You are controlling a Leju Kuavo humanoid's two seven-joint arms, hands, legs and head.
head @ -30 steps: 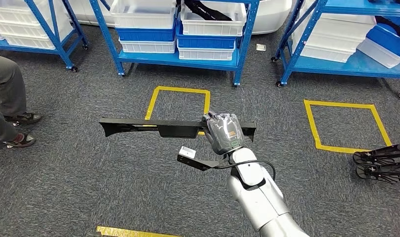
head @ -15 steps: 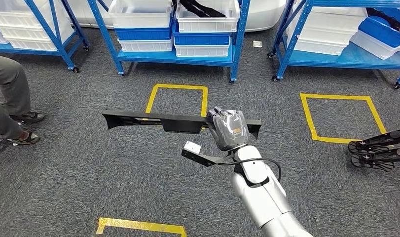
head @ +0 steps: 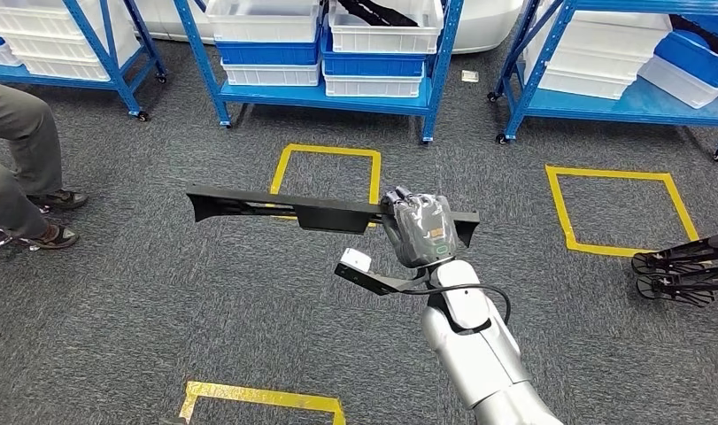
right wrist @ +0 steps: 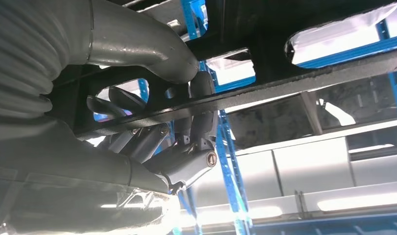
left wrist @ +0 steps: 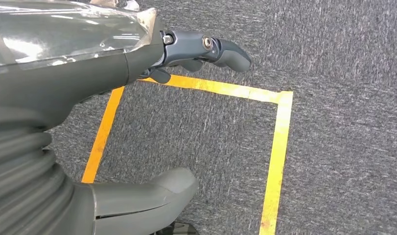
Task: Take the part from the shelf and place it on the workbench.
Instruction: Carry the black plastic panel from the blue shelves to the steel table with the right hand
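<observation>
1. Black and long, the part (head: 293, 209) is held level above the grey carpet (head: 204, 301), near a yellow taped square (head: 330, 177).
2. Right hand (head: 419, 228) grips the part near one end, fingers (right wrist: 196, 112) wrapped round it.
3. Left hand (left wrist: 113, 98) hangs over the carpet, fingers apart, holding nothing.
4. Blue shelves (head: 320, 97) with white bins stand beyond.

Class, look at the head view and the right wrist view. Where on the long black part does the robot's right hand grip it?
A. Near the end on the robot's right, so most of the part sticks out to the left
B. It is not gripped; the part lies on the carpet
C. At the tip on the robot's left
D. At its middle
A: the right hand holds the long black part close to its right end, with most of its length reaching left above the carpet.
</observation>
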